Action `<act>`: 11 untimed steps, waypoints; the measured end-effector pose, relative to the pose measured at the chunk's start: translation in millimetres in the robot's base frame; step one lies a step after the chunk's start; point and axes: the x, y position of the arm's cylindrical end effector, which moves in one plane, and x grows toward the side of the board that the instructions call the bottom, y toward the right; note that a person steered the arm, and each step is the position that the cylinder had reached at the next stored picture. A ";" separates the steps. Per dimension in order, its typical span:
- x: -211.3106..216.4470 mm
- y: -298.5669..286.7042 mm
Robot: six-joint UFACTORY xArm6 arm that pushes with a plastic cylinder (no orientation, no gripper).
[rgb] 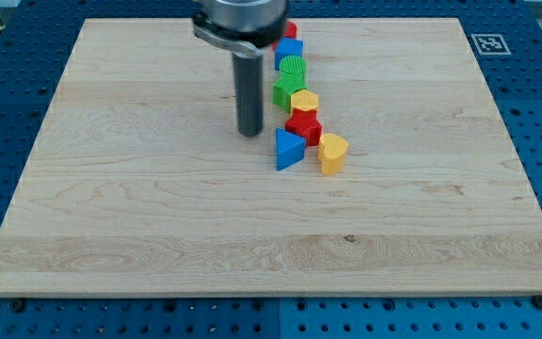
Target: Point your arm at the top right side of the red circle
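Observation:
The red circle (290, 29) is mostly hidden behind my arm at the view's top, at the far end of a line of blocks. Below it in the line come a blue block (289, 52), a green round block (293, 68), a green block (283, 91), a yellow hexagon (304, 100), a red star (303, 125), a blue triangle (288, 150) and a yellow heart (333, 153). My tip (250, 133) rests on the board left of the red star and up-left of the blue triangle, well below the red circle.
The wooden board (139, 207) lies on a blue perforated table. A black-and-white marker tag (489, 42) sits off the board's top right corner.

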 end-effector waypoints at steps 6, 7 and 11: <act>-209.6 -23.6; -210.5 15.2; -184.2 84.0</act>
